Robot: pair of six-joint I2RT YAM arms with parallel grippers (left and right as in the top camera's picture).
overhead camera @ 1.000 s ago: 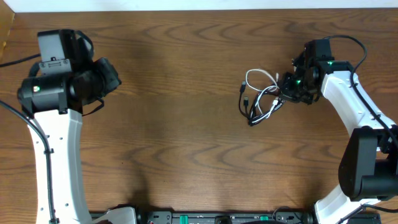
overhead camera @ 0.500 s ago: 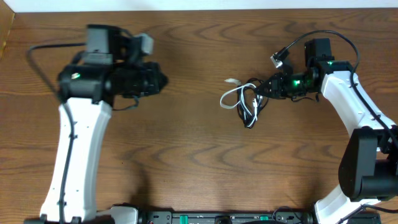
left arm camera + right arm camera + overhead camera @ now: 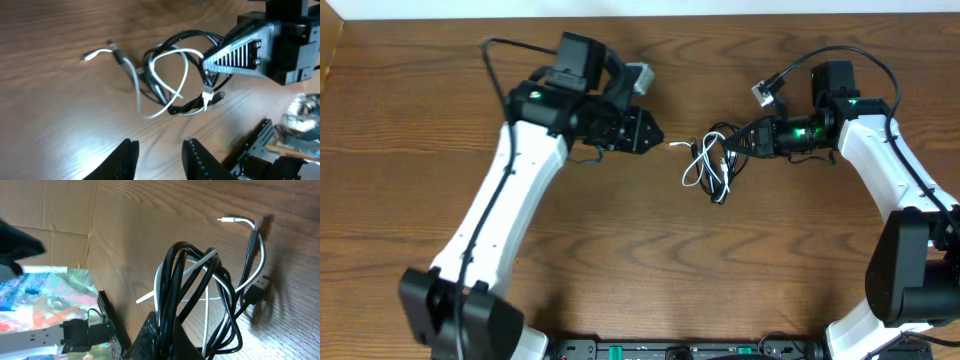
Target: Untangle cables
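The black cable point(image 3: 728, 142) and the white cable point(image 3: 693, 170) lie tangled in one bundle at the table's middle right. My right gripper point(image 3: 748, 140) is shut on the black loops point(image 3: 175, 280) and holds them partly lifted. The white cable point(image 3: 260, 260) threads through these loops, and its plug end point(image 3: 227, 219) points away. My left gripper point(image 3: 653, 135) hovers just left of the bundle, its tip near the white plug. Its fingers point(image 3: 125, 160) stand apart with nothing between them. The white loop point(image 3: 172, 75) and black strands point(image 3: 192, 106) lie ahead of them.
A thick arm cable with a connector point(image 3: 765, 92) arcs above my right wrist. Black equipment point(image 3: 670, 350) lines the table's front edge. Cardboard point(image 3: 50, 210) stands beyond the table's end. Bare wood point(image 3: 620, 250) stretches in front of the bundle.
My left arm has swung from the far left across to the bundle and its jaws have parted. The right gripper has shifted the bundle slightly, still shut on it.
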